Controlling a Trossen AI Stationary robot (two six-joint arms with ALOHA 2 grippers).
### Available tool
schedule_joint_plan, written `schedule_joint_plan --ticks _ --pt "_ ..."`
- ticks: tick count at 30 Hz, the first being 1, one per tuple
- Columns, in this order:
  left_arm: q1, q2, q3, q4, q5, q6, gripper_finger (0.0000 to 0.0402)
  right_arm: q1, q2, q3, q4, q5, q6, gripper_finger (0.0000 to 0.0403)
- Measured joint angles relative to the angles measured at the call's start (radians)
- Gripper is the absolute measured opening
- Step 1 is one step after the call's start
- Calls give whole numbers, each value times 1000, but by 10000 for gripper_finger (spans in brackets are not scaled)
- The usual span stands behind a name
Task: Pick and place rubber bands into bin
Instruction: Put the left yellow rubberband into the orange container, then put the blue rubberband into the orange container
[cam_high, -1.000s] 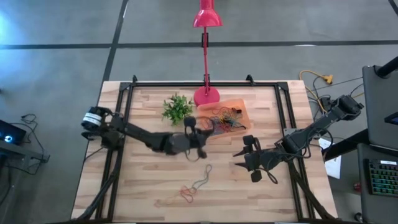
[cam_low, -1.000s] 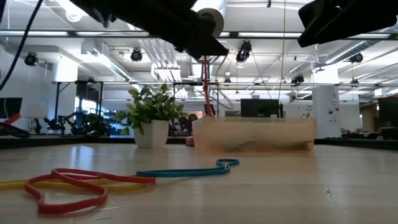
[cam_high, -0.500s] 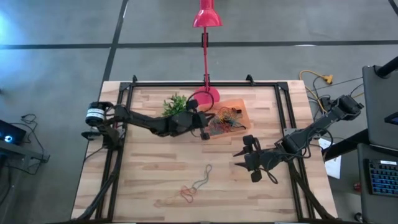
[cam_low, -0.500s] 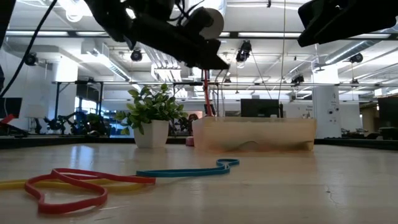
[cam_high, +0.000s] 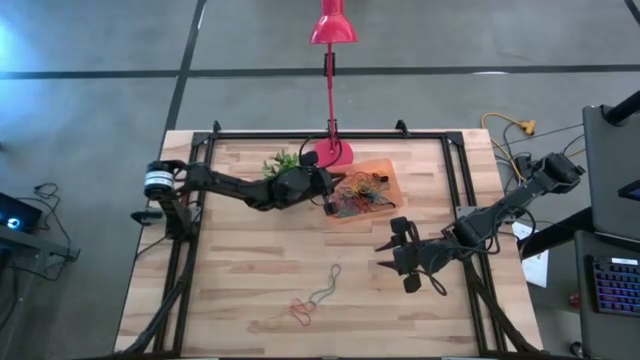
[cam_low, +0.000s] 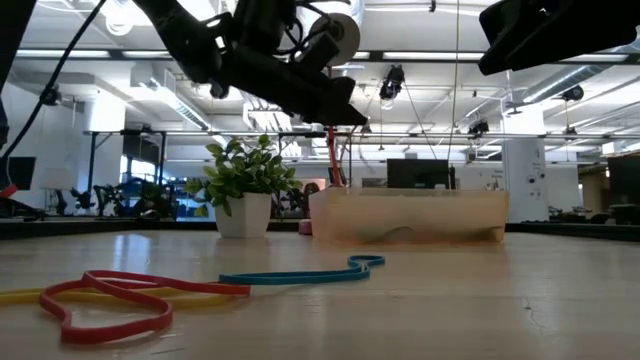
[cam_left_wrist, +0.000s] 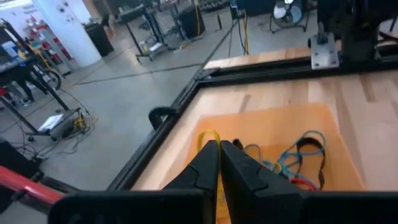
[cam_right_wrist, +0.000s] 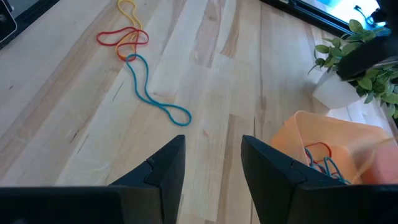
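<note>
The rubber bands (cam_high: 312, 300) left on the table (cam_high: 240, 270) are thin, limp loops that can be judged almost weightless and easily snagged: a red, a yellow and a blue one lie overlapped near the front edge, well apart from the bin (cam_high: 368, 192). Because they lie flat, a hold is best taken where strands cross or where one arches slightly off the wood, with one finger slid beneath; a pinch on a single flat strand is likely to slip. More than one may be lifted together, since they overlap.

In the bin, a tangle of bands in blue, red, yellow and dark colours is seen through its translucent orange walls.

The left claw (cam_left_wrist: 219, 163) is held over the bin with its fingers pressed together; a yellow band (cam_left_wrist: 209, 137) shows just past the tips, and whether it is pinched or lying in the bin cannot be told. The right claw (cam_right_wrist: 212, 163) hangs above the table between bin and loose bands, its fingers apart and holding nothing.
</note>
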Motion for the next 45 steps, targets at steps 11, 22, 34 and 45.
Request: schedule_joint_plan --ticks 11,22,34,45 --pt "4 51 1 21 56 -14 48 0 0 0 1 2 0 144" --pt "-3 34 0 3 52 -53 139 -1 -1 -14 8 8 0 144" --pt "-141 -228 -10 -555 139 -230 141 -22 48 -215 471 -7 -34 144" --pt "-353 -324 -43 -763 266 -340 141 -80 343 -114 651 -208 -80 144"
